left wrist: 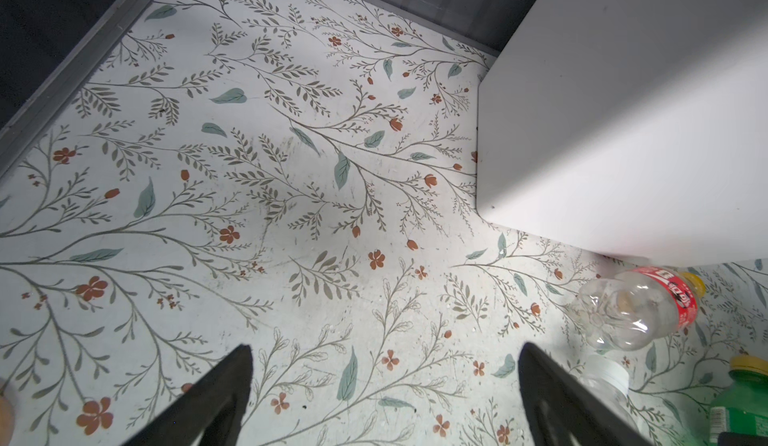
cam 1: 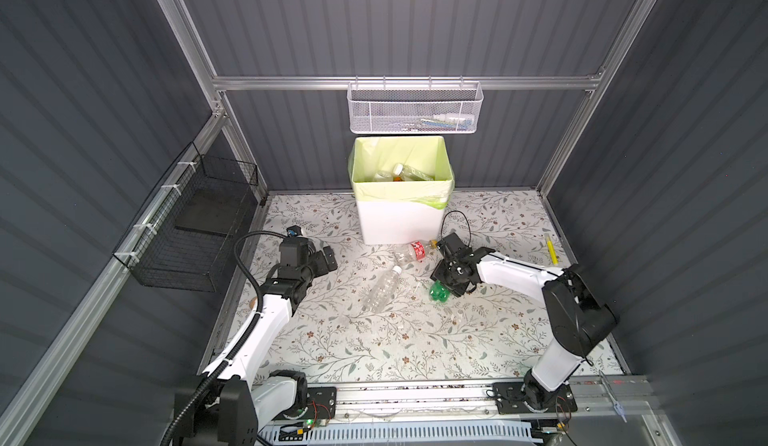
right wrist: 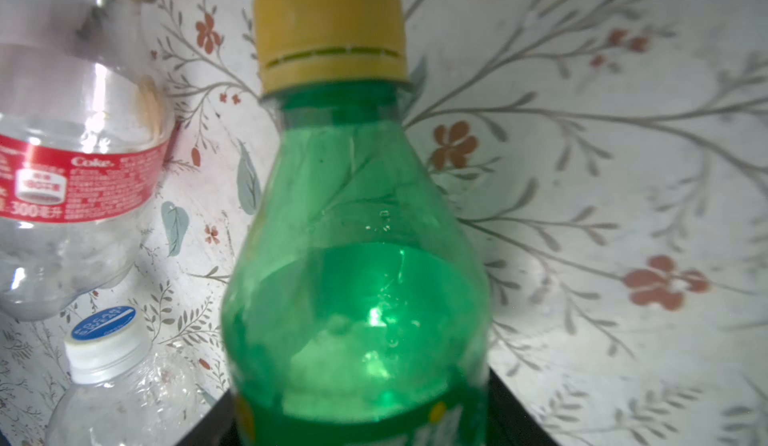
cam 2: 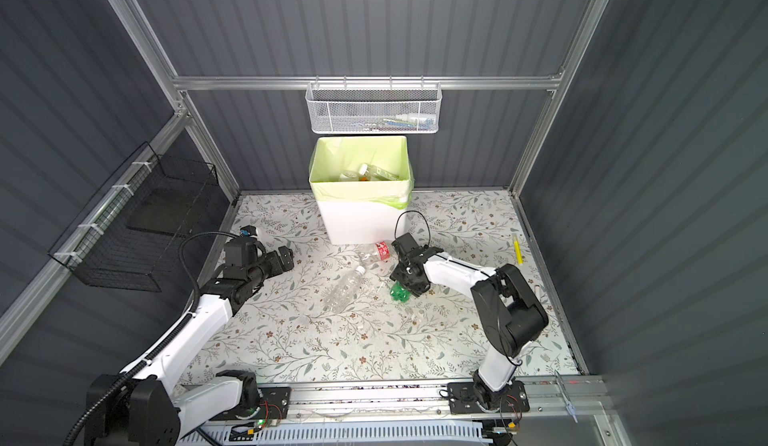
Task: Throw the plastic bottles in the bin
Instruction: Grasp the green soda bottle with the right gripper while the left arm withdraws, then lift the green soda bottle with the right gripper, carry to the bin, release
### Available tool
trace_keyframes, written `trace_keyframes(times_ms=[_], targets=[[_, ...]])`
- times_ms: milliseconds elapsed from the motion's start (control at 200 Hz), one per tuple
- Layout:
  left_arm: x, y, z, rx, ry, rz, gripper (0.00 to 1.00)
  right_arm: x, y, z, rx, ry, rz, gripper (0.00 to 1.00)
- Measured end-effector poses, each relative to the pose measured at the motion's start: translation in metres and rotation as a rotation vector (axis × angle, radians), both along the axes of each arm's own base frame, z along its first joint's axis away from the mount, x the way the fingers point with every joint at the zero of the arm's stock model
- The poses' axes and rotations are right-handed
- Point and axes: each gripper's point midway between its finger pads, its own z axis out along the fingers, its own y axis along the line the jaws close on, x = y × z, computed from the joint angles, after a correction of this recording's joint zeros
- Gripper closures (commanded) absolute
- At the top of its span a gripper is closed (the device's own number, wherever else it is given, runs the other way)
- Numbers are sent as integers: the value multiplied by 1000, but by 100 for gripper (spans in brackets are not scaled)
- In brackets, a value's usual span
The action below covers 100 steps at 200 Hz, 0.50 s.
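Green bottle (cam 1: 436, 293) lies mostly hidden under right pincer (cam 1: 449, 286).

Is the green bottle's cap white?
No, the green bottle wears a yellow cap, plain in the right wrist view.

The floral surface (cam 1: 415, 340) is lit brightly and evenly from above, and only faint, soft shadows are cast on it; the grey walls (cam 1: 83, 132) are left dim. In the right wrist view the green bottle (right wrist: 357, 277) is blurred and marked by a bright glint; in the left wrist view the white bin (left wrist: 623, 111) is nearly washed out.
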Motion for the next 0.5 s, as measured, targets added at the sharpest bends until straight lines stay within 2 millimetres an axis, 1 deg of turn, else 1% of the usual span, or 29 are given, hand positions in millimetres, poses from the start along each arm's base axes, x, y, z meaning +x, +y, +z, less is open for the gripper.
trace_keyframes(times_ms=[230, 345, 440, 500], targets=[[3, -15, -6, -45, 15, -66, 4, -26, -62, 7, -54, -36, -63, 39], [5, -22, -13, -69, 34, -98, 6, -40, -90, 11, -72, -67, -79, 35], [5, -29, -21, -83, 61, -122, 7, -54, -112, 9, -85, -91, -87, 38], [4, -36, -26, -84, 75, -140, 7, -64, -122, 6, -100, -100, -76, 39]])
